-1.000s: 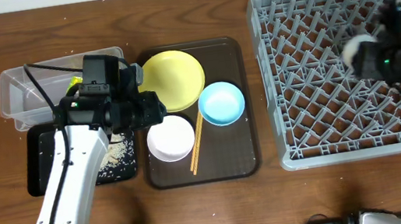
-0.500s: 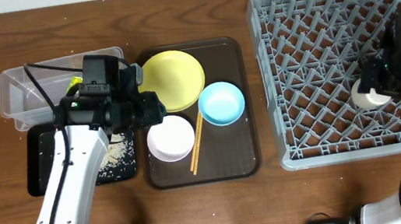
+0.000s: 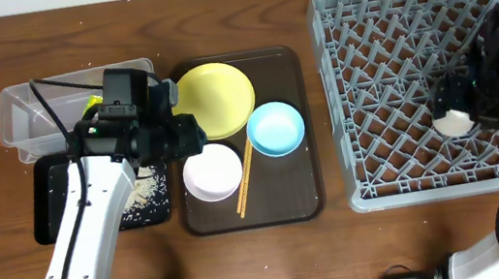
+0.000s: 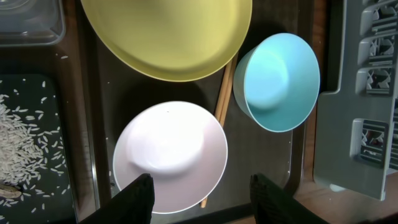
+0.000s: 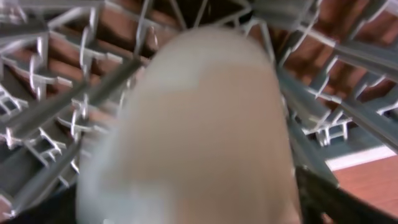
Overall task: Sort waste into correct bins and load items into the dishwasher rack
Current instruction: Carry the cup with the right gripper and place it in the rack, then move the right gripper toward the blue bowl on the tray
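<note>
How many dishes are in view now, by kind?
Bowls: 2, blue bowl and white bowl
Plates: 1, yellow plate
Cups: 1, cup in the rack
Pairs of chopsticks: 1
Total: 5

Even, bright overhead; cup (image 5: 193, 130) blurred close-up, probably motion.

The wooden table (image 3: 213, 17) spans the frame. Four items rest directly on it: a clear tub (image 3: 31, 116) at upper left, a black tray (image 3: 45, 212) just below it, a brown serving tray (image 3: 286, 188) at centre, and a grey rack (image 3: 433, 194) at right.
</note>
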### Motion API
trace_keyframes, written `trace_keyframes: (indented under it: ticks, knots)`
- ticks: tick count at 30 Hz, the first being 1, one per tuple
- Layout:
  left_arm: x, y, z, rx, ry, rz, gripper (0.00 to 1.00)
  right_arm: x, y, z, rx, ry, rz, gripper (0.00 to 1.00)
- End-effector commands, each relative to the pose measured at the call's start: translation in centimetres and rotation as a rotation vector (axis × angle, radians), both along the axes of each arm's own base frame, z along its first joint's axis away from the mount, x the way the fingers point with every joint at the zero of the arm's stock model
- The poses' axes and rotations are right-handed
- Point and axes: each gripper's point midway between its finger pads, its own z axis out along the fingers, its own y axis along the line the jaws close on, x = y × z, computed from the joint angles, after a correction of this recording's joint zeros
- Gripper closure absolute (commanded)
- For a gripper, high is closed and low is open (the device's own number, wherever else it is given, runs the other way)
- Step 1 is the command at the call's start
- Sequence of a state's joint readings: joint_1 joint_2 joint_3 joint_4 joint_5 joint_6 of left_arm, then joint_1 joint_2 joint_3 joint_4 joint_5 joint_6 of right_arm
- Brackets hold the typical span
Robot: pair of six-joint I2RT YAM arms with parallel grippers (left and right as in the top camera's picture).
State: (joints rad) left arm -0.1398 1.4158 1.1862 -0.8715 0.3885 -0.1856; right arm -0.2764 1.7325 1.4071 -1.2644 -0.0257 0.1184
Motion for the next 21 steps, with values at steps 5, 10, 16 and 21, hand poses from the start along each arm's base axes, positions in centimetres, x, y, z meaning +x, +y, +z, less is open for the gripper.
trace_keyframes:
  ticks: [5, 10, 16, 21]
  knots:
    - [0.2, 0.2, 0.4, 0.009, -0.015, -0.001, 0.48, 0.4, 0.1, 1.5, -0.003, -0.044, -0.001, 0.01]
    - [0.1, 0.3, 0.4, 0.010, -0.010, -0.001, 0.47, 1.3, 0.3, 4.9, -0.013, -0.166, 0.005, 0.01]
    - [0.1, 0.3, 0.4, 0.010, -0.009, -0.001, 0.47, 4.0, 6.1, 10.6, 0.270, -0.468, 0.146, 0.01]
    - [0.0, 0.3, 0.4, 0.010, -0.009, -0.001, 0.47, 4.9, 10.0, 12.1, 0.344, -0.540, 0.257, 0.01]
